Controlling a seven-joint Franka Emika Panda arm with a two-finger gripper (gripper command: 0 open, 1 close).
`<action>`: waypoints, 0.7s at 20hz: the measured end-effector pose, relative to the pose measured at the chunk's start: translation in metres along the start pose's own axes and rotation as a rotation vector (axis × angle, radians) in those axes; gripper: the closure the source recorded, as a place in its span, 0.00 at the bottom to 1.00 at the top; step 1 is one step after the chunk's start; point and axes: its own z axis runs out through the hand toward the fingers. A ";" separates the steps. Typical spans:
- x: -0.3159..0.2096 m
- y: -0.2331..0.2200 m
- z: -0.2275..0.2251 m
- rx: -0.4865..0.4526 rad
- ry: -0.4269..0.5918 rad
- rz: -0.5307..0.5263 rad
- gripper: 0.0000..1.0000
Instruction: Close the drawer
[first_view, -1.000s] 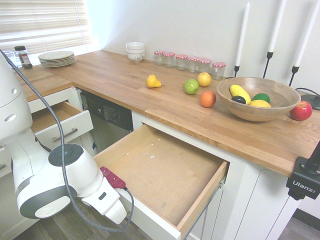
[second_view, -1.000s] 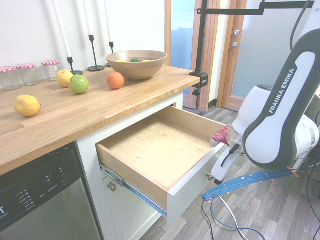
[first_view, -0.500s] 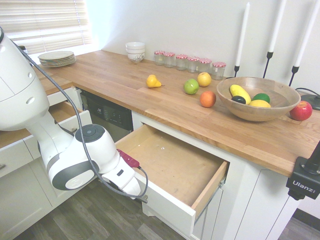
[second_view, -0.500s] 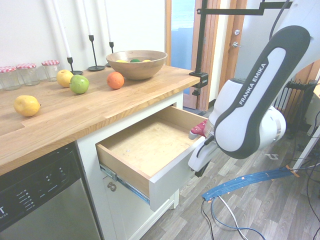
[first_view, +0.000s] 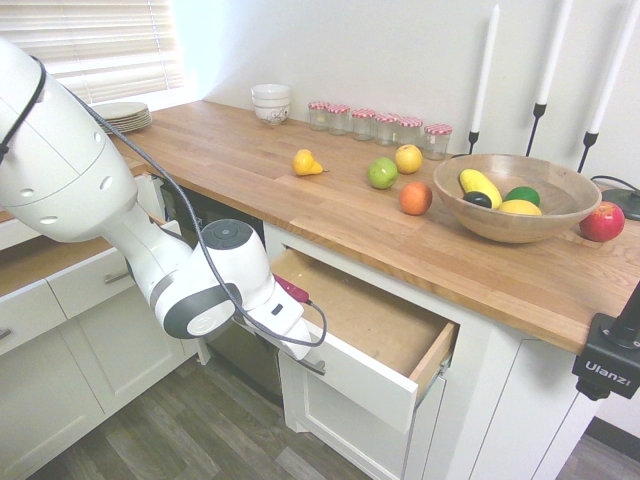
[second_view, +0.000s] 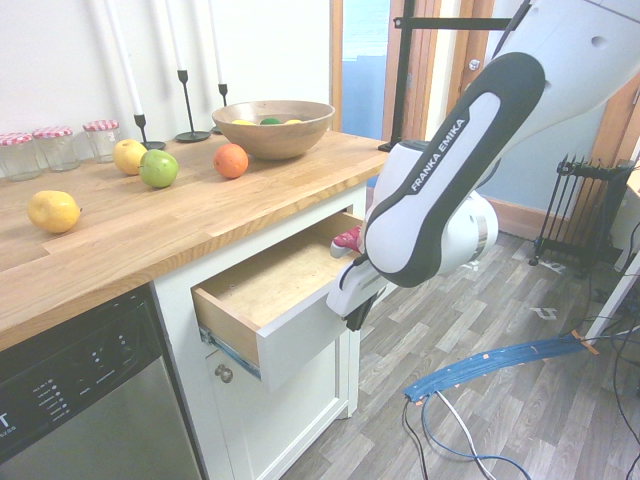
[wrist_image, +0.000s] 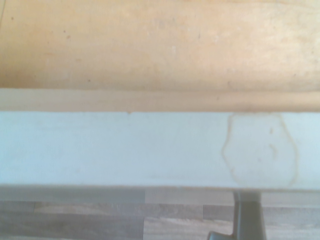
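We see the wide, deep drawer with a flat white front and pale wood sides (first_view: 375, 378) partly open beneath the counter. Its pale bottom shows through the open top, and the wrist view alone picks out a faint brown outline (wrist_image: 225, 150) on the front's upper edge. A slim silver bar handle (first_view: 303, 363) sits on the front; only the second exterior view gives us the metal slide (second_view: 232, 353) along one side, with a round knob (second_view: 223, 373) on the white cupboard door below.

The closed two-finger gripper (second_view: 357, 318) is down at the drawer's front; we cannot tell whether it touches.

Above, the wood-topped counter (first_view: 240, 165) carries a broad wooden bowl of fruit (first_view: 515, 225), loose fruit and red-and-white-lidded glass jars (first_view: 363, 124). The first exterior view adds stacked white bowls (first_view: 271, 100), a yellow pear (first_view: 305, 163), a red apple (first_view: 603, 222) and pale window blinds (first_view: 90, 45). From the opposite side we get the dark-panelled dishwasher (second_view: 85, 360) more fully, and blue tape (second_view: 490, 368) across the grey plank floor (second_view: 440, 330).
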 end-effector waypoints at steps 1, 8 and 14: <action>0.005 -0.003 0.003 0.000 0.001 0.002 1.00; 0.043 -0.024 0.012 0.006 0.007 0.013 1.00; 0.055 -0.052 0.024 0.018 0.019 0.014 1.00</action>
